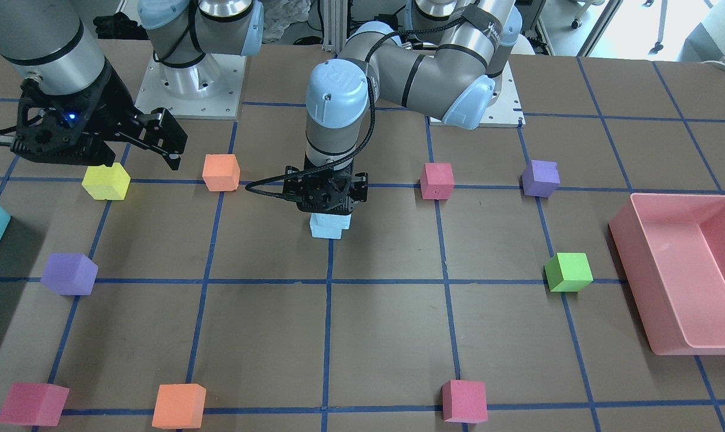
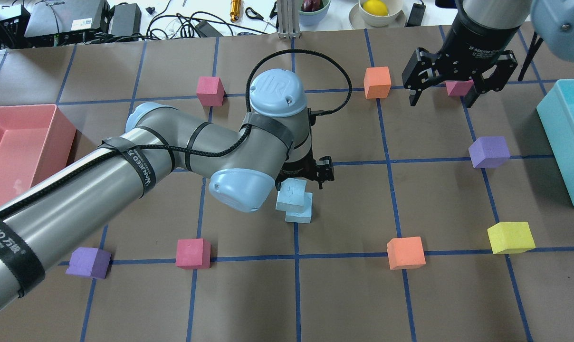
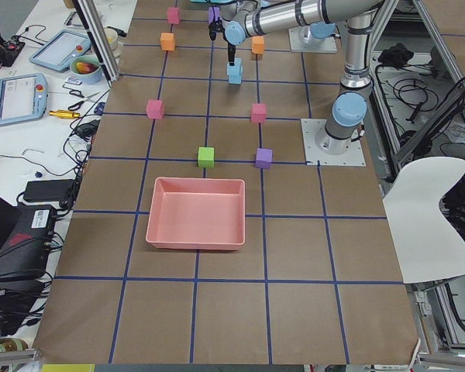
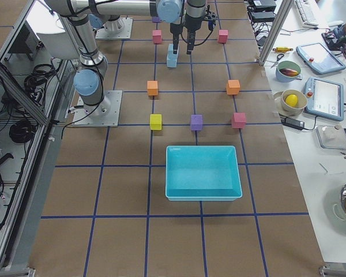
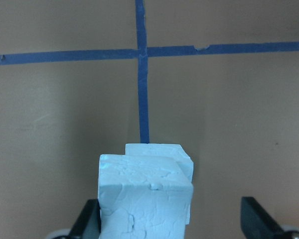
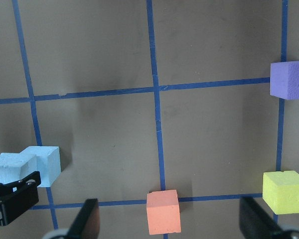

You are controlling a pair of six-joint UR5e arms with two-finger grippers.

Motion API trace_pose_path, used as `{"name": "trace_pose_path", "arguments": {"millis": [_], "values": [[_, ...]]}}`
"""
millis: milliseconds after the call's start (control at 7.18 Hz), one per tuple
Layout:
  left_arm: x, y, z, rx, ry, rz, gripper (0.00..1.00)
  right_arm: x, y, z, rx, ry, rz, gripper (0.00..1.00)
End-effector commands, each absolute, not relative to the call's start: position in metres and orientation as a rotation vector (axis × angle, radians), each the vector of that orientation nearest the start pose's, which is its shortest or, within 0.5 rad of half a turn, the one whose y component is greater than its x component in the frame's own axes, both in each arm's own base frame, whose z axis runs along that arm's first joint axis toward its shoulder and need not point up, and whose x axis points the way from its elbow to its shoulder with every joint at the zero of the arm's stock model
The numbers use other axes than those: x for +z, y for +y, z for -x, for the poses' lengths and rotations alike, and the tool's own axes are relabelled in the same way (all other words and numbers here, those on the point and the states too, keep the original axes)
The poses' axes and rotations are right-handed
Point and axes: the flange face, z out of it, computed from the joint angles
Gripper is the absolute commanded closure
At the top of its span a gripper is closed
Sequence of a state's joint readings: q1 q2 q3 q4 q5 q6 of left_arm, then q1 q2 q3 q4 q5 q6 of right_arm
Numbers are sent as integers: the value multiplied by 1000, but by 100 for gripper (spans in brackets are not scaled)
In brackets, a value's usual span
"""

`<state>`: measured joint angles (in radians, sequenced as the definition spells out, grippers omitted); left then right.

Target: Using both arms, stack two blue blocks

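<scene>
two pale sky-blue foam cubes stand stacked near the middle of the brown bench (image 2: pixel 344 294), on one of its blue tape lines and a little short of a crossing. the upper blue cube (image 2: pixel 291 194) rests on the lower blue cube (image 2: pixel 301 217) but is not squared up with it: it sits shifted to one side, so a strip of the lower cube's top shows past its edge.

the left arm's black fingers (image 5: pixel 89 221) hang straight down on either side of the upper cube and are spread wide, released. in the left wrist view one finger is just beside the cube's side, though whether it touches cannot be told, and the other stands well apart from it.

the right arm's black fingers (image 2: pixel 414 92) hover high over the right part of the bench, also spread apart with nothing between them. below them lies an orange foam cube, with a yellow foam cube nearby on the same tape line. a purple foam cube (image 2: pixel 489 152) and a pink foam cube lie farther from the robot on that side, near a large teal bin (image 2: pixel 565 147). a pink plastic tray (image 2: pixel 63 135) sits at the bench's left end.
</scene>
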<state>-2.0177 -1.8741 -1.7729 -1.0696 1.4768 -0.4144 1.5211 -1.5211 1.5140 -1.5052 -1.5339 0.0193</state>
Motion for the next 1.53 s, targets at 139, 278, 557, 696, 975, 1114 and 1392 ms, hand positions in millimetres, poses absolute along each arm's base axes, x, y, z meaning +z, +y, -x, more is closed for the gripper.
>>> {"name": "trace_pose_path", "arguments": {"millis": [139, 278, 557, 696, 975, 1114, 1392], "values": [[285, -453, 371, 55, 3231, -48, 0, 487, -510, -112, 90, 3102, -113, 0], [288, -453, 371, 48, 3235, -51, 0, 487, -510, -112, 92, 3102, -116, 0], [292, -455, 369, 31, 3232, -51, 0, 488, -509, -112, 90, 3102, -116, 0], [319, -465, 357, -31, 3241, -34, 0, 488, -509, -113, 90, 3102, -114, 0], [397, -506, 283, 17, 3230, -72, 0, 489, -508, -113, 87, 3104, -106, 0], [431, -524, 228, 62, 3206, -133, 0, 488, -509, -111, 90, 3110, -106, 0], [488, -542, 126, -52, 3211, -135, 0, 488, -509, -109, 94, 3131, -104, 0]]}}
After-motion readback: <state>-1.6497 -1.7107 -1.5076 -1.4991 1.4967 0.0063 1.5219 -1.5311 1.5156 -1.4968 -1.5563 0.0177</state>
